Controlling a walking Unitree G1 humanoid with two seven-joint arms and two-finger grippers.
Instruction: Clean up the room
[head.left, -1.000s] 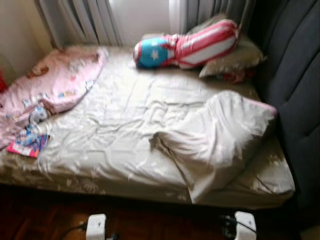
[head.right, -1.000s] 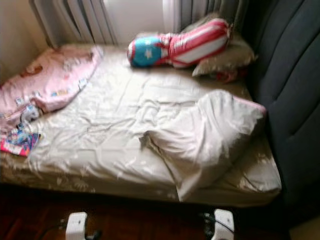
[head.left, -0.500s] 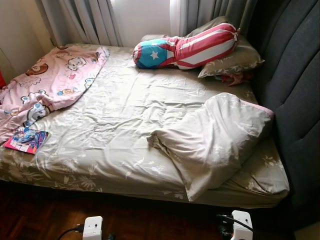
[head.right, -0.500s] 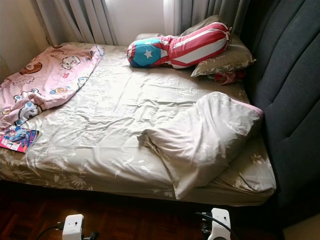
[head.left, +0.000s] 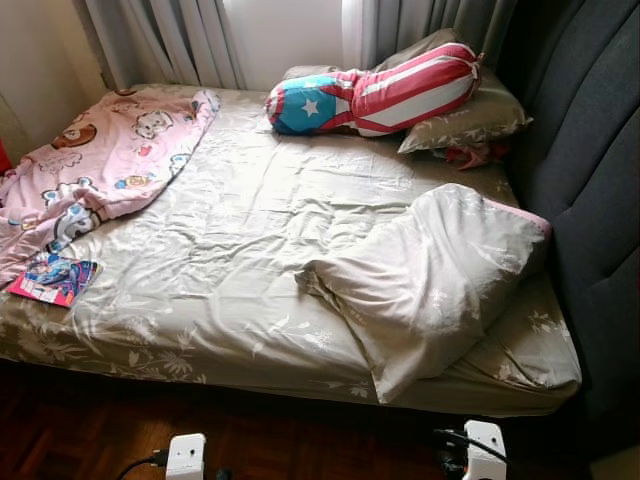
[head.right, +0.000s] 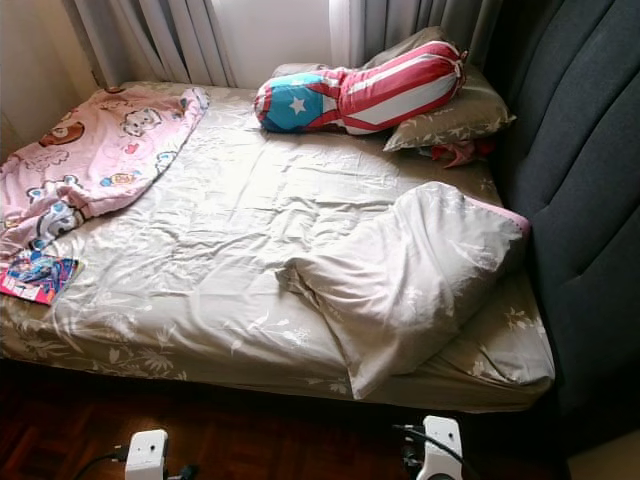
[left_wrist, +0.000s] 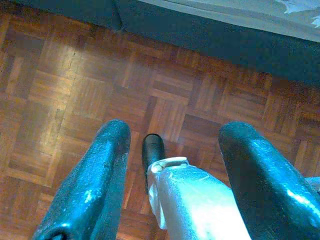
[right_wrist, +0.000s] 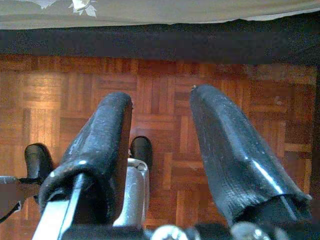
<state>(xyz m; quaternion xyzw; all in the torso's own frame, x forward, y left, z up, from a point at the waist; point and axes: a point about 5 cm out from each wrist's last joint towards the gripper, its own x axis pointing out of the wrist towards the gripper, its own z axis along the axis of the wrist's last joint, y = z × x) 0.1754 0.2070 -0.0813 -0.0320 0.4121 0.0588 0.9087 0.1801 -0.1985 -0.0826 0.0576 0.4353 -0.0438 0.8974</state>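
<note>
A bed (head.left: 230, 270) with a beige floral sheet lies before me. A rumpled beige pillow (head.left: 430, 280) lies near its right side. At the far end, a red, white and blue bolster (head.left: 370, 95) rests against a beige pillow (head.left: 470, 120). A pink cartoon blanket (head.left: 100, 170) is bunched on the left, with a colourful book (head.left: 52, 280) at the mattress edge below it. My arms hang low in front of the bed. The left gripper (left_wrist: 175, 131) and the right gripper (right_wrist: 161, 97) are both open over the parquet floor (left_wrist: 60, 75), holding nothing.
A dark grey padded headboard (head.left: 590, 180) runs along the right side. Grey curtains (head.left: 170, 40) hang behind the bed. A small red cloth (head.left: 470, 155) pokes out under the far pillow. Dark wooden floor (head.left: 90, 430) lies between me and the bed's near edge.
The view was blurred a second ago and is sharp now, with a slight camera shift. Nothing on the bed has moved, and both arms hang as before.
</note>
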